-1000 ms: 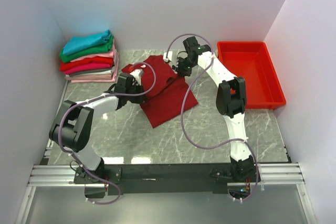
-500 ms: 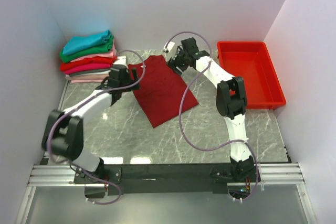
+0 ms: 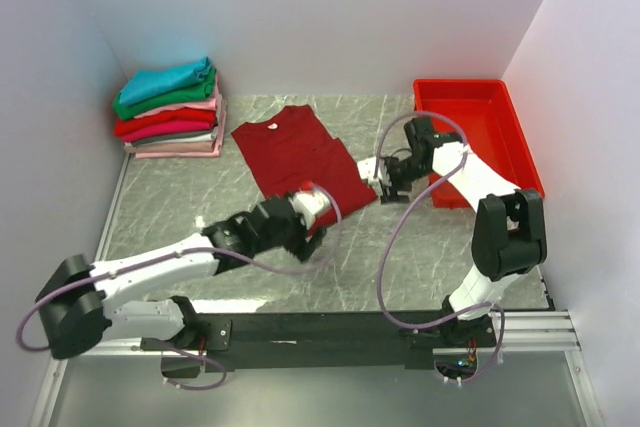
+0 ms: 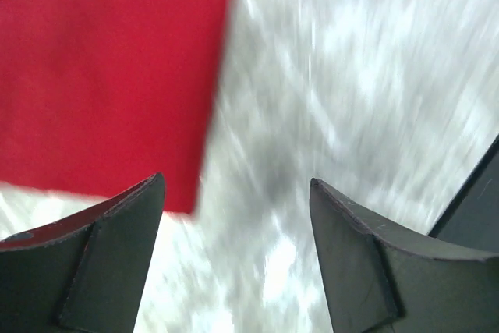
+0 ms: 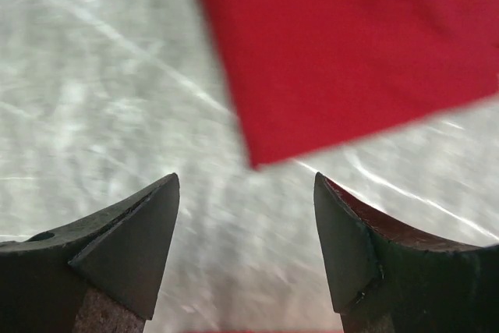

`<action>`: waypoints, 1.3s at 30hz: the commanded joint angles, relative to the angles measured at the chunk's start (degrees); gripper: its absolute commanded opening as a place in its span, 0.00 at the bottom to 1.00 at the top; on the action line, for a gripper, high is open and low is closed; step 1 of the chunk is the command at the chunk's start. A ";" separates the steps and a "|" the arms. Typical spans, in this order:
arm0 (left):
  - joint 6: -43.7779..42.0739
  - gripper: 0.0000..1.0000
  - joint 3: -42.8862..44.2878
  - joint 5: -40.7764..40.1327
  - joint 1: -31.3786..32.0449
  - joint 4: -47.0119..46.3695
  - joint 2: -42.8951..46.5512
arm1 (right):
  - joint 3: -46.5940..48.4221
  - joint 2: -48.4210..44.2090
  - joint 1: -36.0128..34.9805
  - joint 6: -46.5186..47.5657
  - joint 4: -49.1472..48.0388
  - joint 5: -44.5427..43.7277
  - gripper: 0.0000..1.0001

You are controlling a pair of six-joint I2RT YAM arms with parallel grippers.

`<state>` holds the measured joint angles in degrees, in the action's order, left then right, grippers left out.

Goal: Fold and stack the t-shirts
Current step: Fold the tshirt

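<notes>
Release has just happened on both sides: a second ago the jaws of both arms were pinched shut on the far part of the dark red t-shirt (image 3: pixel 298 152), and now the left gripper (image 3: pixel 303 217) and right gripper (image 3: pixel 386 179) stand wide and empty, having swung back to the near hem. The t-shirt lies flat on the worktop (image 3: pixel 420 257) as a long narrow panel with its sleeves tucked in, collar pointing toward the back wall, right of the stack of folded t-shirts (image 3: pixel 170 107) at the far left. Each wrist view shows a hem corner just ahead of its open fingers, not yet touched. The lengthwise fold looks finished. The next step is probably a pinch on both corners to fold hem to collar before the t-shirt joins the stack. The red tray (image 3: pixel 500 162) sits apart on the right.
</notes>
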<state>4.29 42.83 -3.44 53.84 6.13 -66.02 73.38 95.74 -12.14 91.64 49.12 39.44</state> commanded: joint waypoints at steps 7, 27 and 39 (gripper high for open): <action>-3.68 0.73 0.06 -15.35 3.81 -1.03 -16.74 | -3.86 -1.61 1.59 8.91 2.21 6.00 0.76; 0.98 0.45 5.69 -22.92 3.46 3.71 -28.55 | -13.71 1.99 -4.99 6.54 -21.16 -4.02 0.73; -2.71 0.28 4.46 -18.97 3.29 2.48 -27.32 | -12.48 7.09 -8.16 4.34 -28.64 -8.94 0.59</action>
<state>3.42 47.48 -24.34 57.30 8.16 -94.24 60.73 102.15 -18.74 96.97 25.21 32.32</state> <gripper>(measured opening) 0.291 0.612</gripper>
